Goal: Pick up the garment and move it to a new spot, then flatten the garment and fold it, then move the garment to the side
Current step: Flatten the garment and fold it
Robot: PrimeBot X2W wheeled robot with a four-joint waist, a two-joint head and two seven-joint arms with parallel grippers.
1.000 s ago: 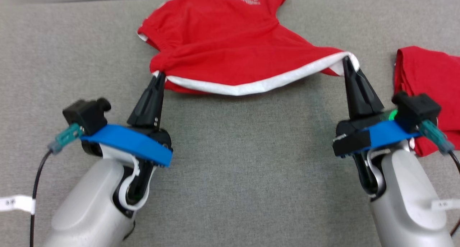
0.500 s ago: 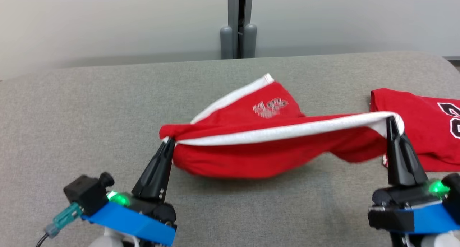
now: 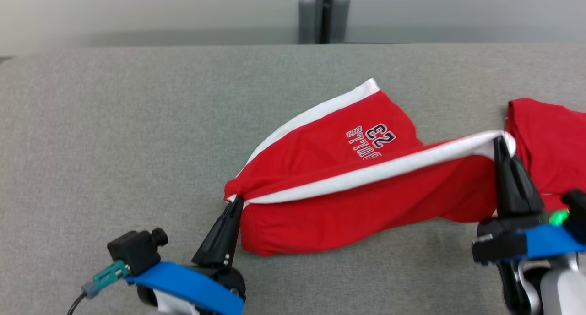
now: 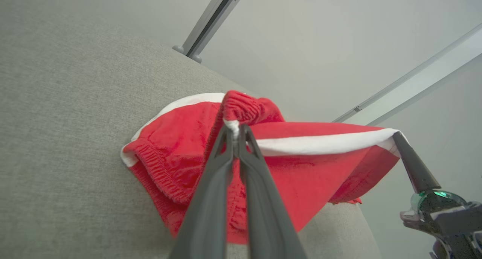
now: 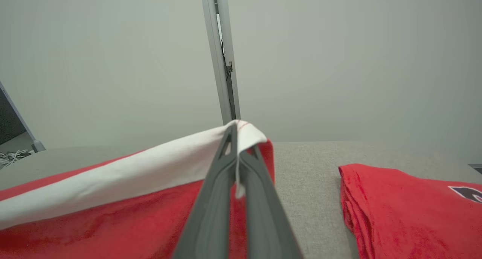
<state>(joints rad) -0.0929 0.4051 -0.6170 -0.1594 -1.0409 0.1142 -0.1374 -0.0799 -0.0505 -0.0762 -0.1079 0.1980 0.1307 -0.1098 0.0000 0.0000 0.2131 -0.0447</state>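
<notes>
Your red shorts [image 3: 348, 187] sit mid-table, a little to your right. The far leg with the printed number rests on the grey tabletop [image 3: 137, 122], and the near part sags between the two arms. The white band [image 3: 366, 175] is drawn into a line from one gripper to the other, and that line is the long axis you have to work with. In the head view it runs from near-left up to far-right, so it is slanted, not square to you.

Your left gripper [image 3: 236, 201] is pinched tight on the gathered left end of the band. Your right gripper [image 3: 498, 144] is clamped on the right corner, which stands higher and farther out. The rest of the cloth lies between both sets of fingertips, on either side of the band.

A second red garment [image 3: 549, 141] lies just beside the right gripper, so I'd level the band and lay it down clear of that.
</notes>
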